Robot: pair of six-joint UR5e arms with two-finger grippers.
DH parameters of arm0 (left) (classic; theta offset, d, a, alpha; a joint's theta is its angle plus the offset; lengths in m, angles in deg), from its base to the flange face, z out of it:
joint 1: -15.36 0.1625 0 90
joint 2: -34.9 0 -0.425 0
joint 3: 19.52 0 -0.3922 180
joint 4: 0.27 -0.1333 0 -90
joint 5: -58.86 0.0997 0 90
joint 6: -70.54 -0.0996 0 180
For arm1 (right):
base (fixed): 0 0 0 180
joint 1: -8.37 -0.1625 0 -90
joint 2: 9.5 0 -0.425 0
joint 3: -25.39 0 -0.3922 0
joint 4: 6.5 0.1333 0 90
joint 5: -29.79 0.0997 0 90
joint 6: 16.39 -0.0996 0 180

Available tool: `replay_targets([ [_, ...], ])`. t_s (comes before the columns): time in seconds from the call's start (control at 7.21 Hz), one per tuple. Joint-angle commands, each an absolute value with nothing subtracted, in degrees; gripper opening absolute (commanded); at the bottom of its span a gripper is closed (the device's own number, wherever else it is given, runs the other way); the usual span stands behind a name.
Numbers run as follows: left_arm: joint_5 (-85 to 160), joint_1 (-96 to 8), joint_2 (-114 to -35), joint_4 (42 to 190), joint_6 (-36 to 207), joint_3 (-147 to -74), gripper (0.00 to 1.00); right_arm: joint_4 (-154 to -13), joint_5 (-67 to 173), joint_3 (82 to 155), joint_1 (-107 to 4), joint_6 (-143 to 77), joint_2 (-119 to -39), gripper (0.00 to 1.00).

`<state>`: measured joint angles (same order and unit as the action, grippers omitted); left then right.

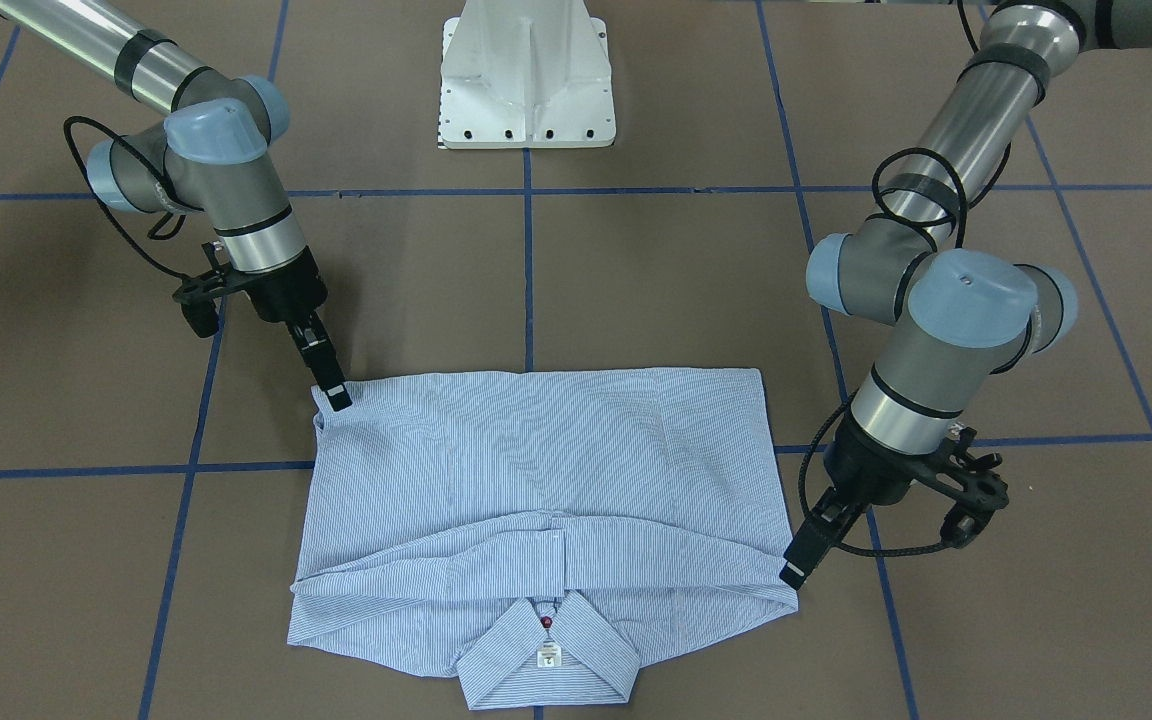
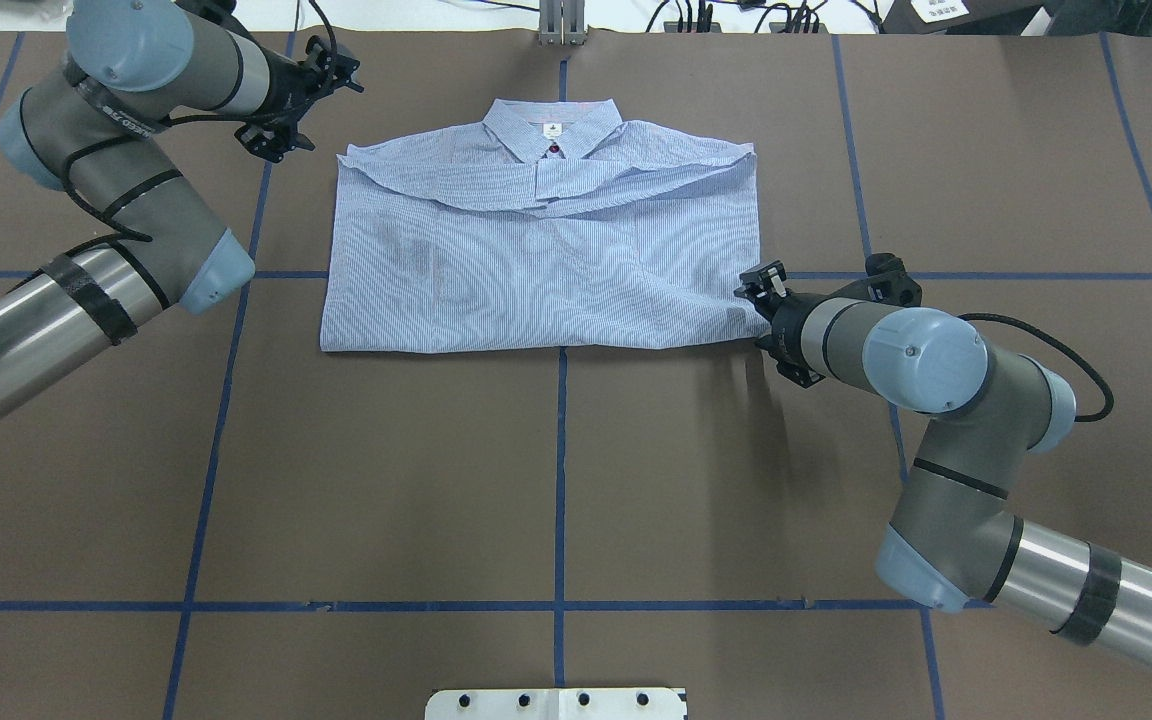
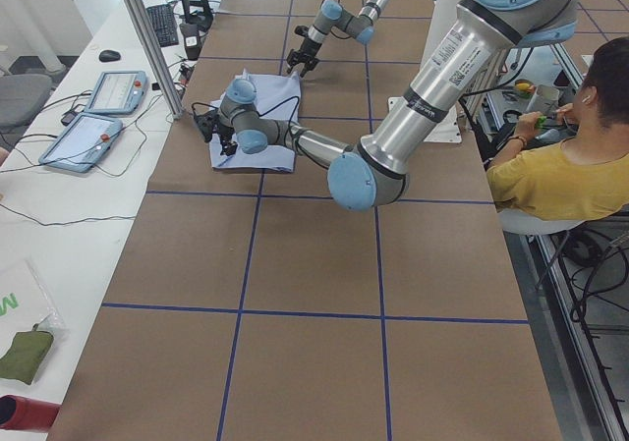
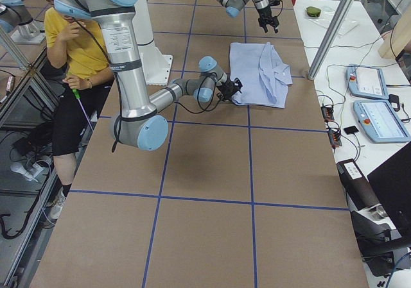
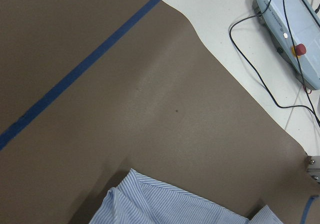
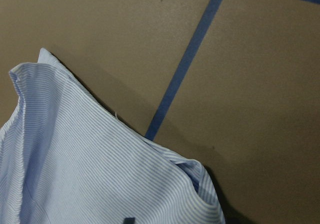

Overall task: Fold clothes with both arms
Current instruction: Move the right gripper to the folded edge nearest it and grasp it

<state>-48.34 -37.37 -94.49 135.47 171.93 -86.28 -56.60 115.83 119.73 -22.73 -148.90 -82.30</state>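
On brown blue-taped table [image 2: 386, 480], striped shirt [image 2: 536, 260]

Lt-blue striped shirt [image 1: 536, 470] — folded flat, collar far from robot; left gripper [image 1: 794, 572], right gripper [image 1: 338, 396] at opp. corners.

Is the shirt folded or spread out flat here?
Folded: the shirt lies as a compact rectangle, sleeves folded across below the collar.

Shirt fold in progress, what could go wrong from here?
1. The right end effector sits on only the very corner of the shirt; so thin a hold may slip on lifting.
2. The left end effector is beside the diagonally opposite corner, apparently off the cloth; a one-sided pull could skew the shirt and spill the folded-in sleeves.
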Motion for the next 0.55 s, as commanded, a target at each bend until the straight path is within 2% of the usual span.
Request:
replay_targets([
  [0.0,-48.4,-37.3,-94.6,135.3,172.0,-86.3,1.0,-56.5,115.8,120.1,-22.5,-150.5,-82.1,0.0],
  [0.42,-48.4,-37.3,-94.7,135.3,172.2,-86.4,1.0,-56.7,115.9,122.4,-22.7,-150.5,-82.5,0.0],
])
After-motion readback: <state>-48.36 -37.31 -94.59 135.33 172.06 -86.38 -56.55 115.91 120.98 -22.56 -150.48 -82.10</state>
